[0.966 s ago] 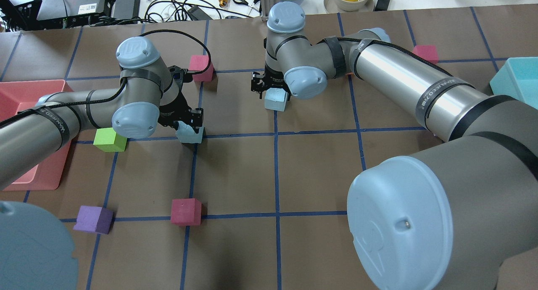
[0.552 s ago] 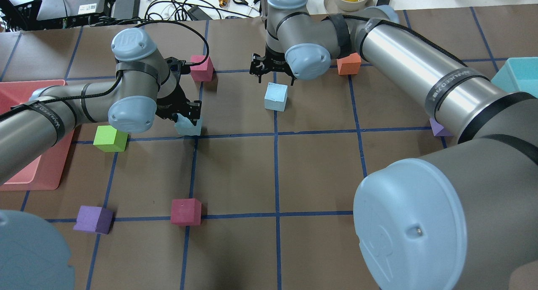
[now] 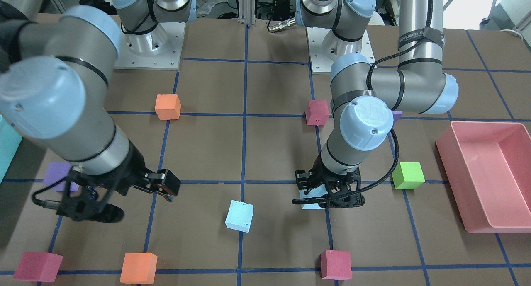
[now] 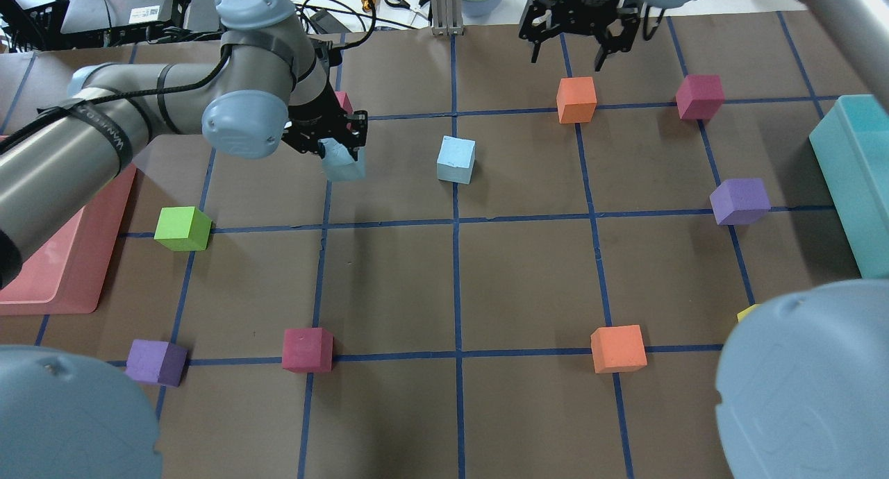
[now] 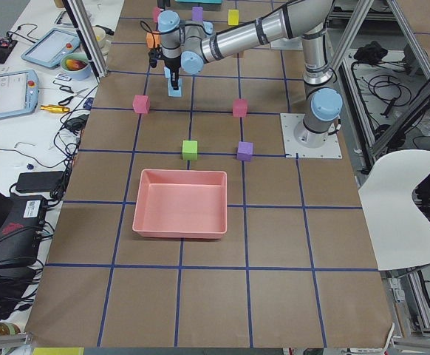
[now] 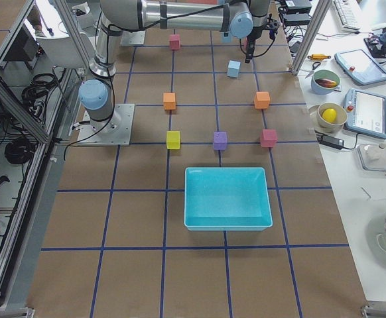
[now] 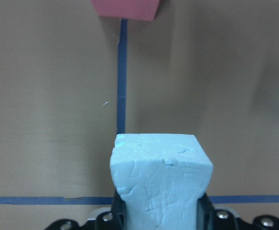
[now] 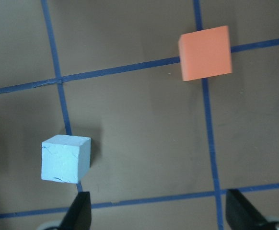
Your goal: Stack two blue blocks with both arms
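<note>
With our left end effector (image 4: pixel 339 146) clamped on the held blue block (image 4: pixel 344 166) left of centre, we should square it over the resting blue block (image 4: pixel 456 160) at upper centre, our right end effector (image 4: pixel 566 52) spread apart at top.

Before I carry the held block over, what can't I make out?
- Held blue block: front-facing view, the left hand covers most of it.
- Yellow cube: overhead view, the right arm's elbow cap hides most.
- Purple cube: front-facing view, only a corner shows behind the left arm.
- Side views: the grip is too small to see.
</note>
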